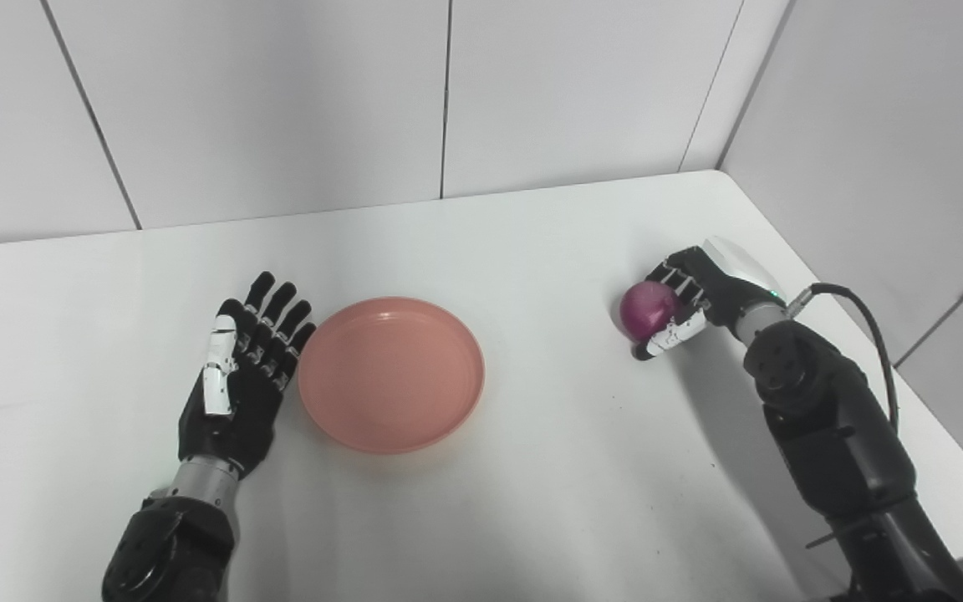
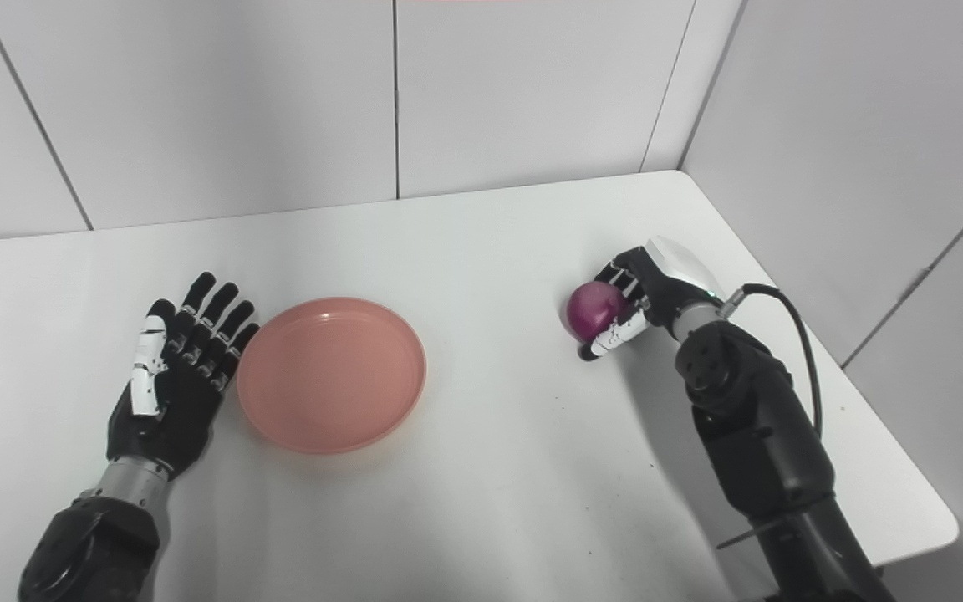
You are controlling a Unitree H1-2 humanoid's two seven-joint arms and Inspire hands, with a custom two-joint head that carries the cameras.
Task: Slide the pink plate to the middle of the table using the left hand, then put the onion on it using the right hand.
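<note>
The pink plate (image 1: 391,374) lies flat near the middle of the white table, a little left of centre. My left hand (image 1: 243,376) rests open and flat beside the plate's left rim, fingers straight and touching or almost touching the rim. The purple onion (image 1: 649,308) is at the right side of the table. My right hand (image 1: 690,301) is curled around it from the right, fingers over its top and thumb under its front. I cannot tell whether the onion rests on the table or is lifted.
The white table (image 1: 532,468) has its right edge close to my right arm and a wall corner at the back right. A black cable (image 1: 866,326) loops off my right wrist. Grey wall panels stand behind the table.
</note>
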